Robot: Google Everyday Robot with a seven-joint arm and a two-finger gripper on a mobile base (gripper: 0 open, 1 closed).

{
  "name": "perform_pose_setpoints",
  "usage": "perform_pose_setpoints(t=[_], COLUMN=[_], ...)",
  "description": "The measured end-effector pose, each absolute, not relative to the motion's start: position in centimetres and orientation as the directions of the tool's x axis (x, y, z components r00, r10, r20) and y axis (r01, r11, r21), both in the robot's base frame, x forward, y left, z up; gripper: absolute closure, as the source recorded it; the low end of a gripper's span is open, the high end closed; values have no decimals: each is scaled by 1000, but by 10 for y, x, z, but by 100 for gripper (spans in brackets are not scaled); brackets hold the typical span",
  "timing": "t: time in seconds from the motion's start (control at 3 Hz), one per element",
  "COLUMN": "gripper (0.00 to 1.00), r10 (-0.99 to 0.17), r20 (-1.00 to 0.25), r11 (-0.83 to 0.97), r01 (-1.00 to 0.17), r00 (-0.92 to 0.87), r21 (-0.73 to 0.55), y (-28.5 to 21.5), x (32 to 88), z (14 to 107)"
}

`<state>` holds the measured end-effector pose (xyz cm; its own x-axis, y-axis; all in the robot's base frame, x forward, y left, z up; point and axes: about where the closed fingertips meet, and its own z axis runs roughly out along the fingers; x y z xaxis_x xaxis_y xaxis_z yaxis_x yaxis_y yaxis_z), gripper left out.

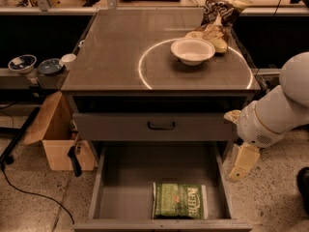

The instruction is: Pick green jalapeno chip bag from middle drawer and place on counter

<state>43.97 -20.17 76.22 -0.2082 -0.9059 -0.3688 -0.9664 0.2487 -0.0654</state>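
The green jalapeno chip bag [179, 200] lies flat on the floor of the open middle drawer [125, 187], near its front edge and right of centre. The counter [116, 52] is the grey-brown cabinet top with a thin white circle line. My gripper [243, 162] hangs from the white arm at the right, outside the drawer's right wall, pointing down, above and to the right of the bag. It holds nothing that I can see.
A white bowl [192, 50] and a dark brown chip bag [219, 13] sit on the counter's far right. A closed drawer front with a black handle [161, 126] is above the open drawer. A cardboard box [55, 134] stands on the floor at the left.
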Motion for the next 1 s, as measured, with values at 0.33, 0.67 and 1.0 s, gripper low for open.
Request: perform_pose_setpoints(t=[0.33, 0.67, 1.0], gripper=[0, 0, 0], r10=[-902, -905, -904], r20=[-367, -339, -339], r11=[258, 276, 277], r01=[-965, -961, -961], r00=[-228, -258, -259], r21=[-34, -5, -5], y=[-198, -189, -189], x=[442, 444, 444], z=[744, 720, 720])
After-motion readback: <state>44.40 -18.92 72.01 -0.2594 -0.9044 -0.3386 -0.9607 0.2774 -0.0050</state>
